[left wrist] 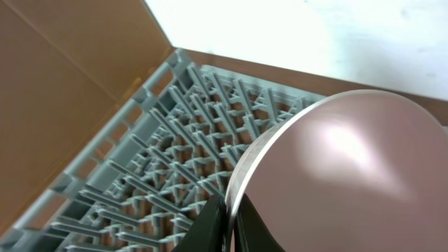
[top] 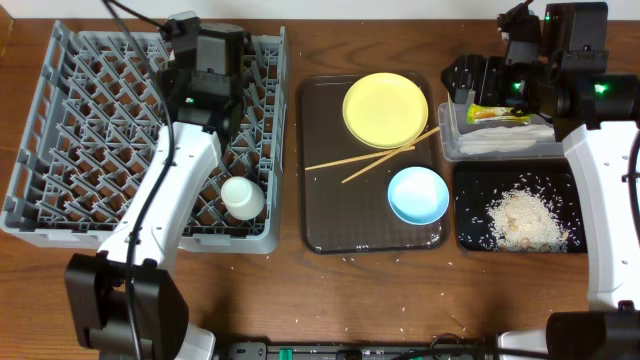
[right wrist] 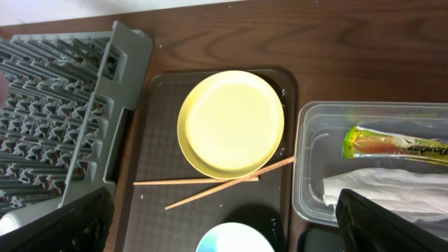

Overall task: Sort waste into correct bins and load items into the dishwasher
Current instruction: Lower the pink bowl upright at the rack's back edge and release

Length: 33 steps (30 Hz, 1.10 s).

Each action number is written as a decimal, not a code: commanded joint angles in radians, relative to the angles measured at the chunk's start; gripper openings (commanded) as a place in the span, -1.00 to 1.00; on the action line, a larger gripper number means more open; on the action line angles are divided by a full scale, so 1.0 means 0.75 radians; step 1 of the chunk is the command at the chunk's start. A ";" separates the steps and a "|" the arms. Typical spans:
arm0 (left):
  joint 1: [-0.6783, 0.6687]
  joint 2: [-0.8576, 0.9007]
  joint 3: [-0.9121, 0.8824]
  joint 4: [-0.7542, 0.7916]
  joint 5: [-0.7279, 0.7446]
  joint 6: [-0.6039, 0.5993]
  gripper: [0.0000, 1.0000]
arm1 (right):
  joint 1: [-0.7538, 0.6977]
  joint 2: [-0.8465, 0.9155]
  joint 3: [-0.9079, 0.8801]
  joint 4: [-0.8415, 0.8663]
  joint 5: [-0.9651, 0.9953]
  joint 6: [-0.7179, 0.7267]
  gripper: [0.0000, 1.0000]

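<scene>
Pinching the pink bowl [left wrist: 350,175] by its rim, the left tool [left wrist: 227,225] hangs over the far side of the rack [top: 60,150]. The cup [top: 242,197] stands in the rack's near part. Right of the rack, the right tool [right wrist: 231,222] gapes wide over the tub [right wrist: 302,161] holding wrapper [right wrist: 395,143] and napkin [right wrist: 378,189].

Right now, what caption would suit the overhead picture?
Clearing up: white cup in the grey rack; yellow plate, chopsticks and blue bowl wait on the brown tray.
</scene>
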 commanded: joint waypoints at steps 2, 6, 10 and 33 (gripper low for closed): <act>-0.082 0.099 -0.002 0.081 -0.328 0.218 -0.85 | -0.010 -0.012 0.002 -0.001 -0.001 -0.019 0.98; -0.144 0.172 -0.002 0.183 -0.469 0.333 -0.85 | -0.010 -0.012 0.002 -0.001 -0.001 -0.019 0.99; -0.189 0.264 -0.002 0.243 -0.577 0.389 -0.85 | -0.010 -0.012 0.002 -0.001 -0.001 -0.019 0.98; -0.188 0.579 -0.002 1.151 -0.584 1.216 -0.86 | -0.010 -0.012 0.002 -0.001 -0.001 -0.019 0.99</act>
